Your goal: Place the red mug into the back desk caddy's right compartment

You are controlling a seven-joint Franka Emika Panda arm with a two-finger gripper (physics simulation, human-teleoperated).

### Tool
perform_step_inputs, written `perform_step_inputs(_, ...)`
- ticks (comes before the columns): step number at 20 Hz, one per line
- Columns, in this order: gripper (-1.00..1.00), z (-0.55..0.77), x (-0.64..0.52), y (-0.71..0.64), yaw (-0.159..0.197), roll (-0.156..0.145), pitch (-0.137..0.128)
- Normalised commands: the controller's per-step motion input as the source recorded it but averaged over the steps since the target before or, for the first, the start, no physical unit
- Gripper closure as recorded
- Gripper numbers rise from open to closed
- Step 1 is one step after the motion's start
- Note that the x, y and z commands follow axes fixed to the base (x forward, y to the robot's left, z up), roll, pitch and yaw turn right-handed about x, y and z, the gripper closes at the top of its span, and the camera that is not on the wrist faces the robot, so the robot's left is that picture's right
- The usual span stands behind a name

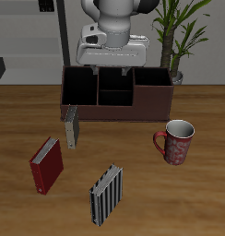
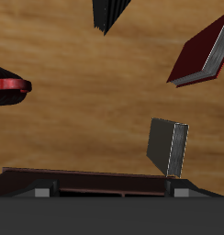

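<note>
Mug (image 1: 178, 141), red, upright on bench (image 1: 179, 198) at frame right, well apart from caddy (image 1: 115, 95) at upper centre. Pincer (image 1: 112, 67) hovers above caddy; fingers wide open.

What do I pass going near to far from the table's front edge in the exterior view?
Striped book → red book → red mug → grey book → back desk caddy → pincer.
</note>
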Motion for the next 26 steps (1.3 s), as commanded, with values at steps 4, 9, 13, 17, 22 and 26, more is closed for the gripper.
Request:
perform_step_inputs(4,-1.00,0.07,0.05,0.09,0.013,0.010,-0.024)
perform_step_inputs(9,-1.00,0.03,0.12,0.13,-0.037,-0.049,-0.014)
perform_step_inputs(13,-1.00,0.01,0.11,0.35,-0.032,-0.033,-0.003)
perform_step_inputs(17,-1.00,0.05,0.14,0.77,-0.026,-0.020,-0.017)
perform_step_inputs(22,-1.00,-0.01,0.07,0.72,0.014,0.080,-0.003)
perform_step_inputs(26,-1.00,-0.07,0.11,0.95,0.022,0.091,-0.011)
